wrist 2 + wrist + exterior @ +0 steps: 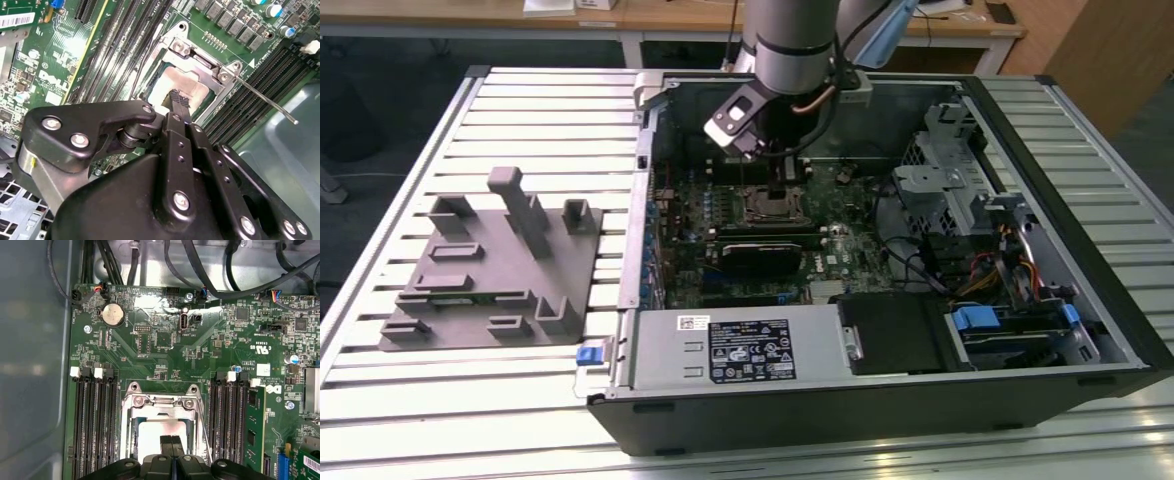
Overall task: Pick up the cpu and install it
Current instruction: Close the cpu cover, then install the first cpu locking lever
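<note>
Gripper [171, 444], fingers closed together, hangs over the cpu [148, 437] in its socket frame [162, 401]; skewed pressure may bend pins.

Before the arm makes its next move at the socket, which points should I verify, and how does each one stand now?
1. The cpu lies inside the socket frame: ok.
2. The cpu is seated flat: cannot tell; the gripper covers part of it.
3. The gripper is shut, with nothing between its fingertips: ok.
4. The fingertips are clear of the cpu top: cannot tell.
5. The socket lever is latched: not ok; its rod stands out away from the socket frame.
</note>
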`<control>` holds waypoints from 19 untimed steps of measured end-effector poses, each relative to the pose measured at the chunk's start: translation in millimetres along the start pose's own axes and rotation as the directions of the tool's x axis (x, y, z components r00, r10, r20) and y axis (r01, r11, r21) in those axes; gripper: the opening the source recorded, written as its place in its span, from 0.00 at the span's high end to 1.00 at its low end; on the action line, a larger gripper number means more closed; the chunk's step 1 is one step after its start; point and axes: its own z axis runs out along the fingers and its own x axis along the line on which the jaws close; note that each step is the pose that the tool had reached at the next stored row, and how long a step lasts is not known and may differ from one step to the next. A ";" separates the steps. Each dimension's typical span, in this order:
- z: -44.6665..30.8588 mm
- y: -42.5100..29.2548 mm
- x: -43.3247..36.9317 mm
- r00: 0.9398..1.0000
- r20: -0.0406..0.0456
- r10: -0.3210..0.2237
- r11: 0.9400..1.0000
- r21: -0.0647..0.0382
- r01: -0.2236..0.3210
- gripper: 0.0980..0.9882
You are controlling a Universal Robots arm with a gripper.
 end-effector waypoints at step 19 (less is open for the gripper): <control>-9.5 0.2 -0.1 1.000 -0.001 0.000 1.000 0.000 0.000 0.99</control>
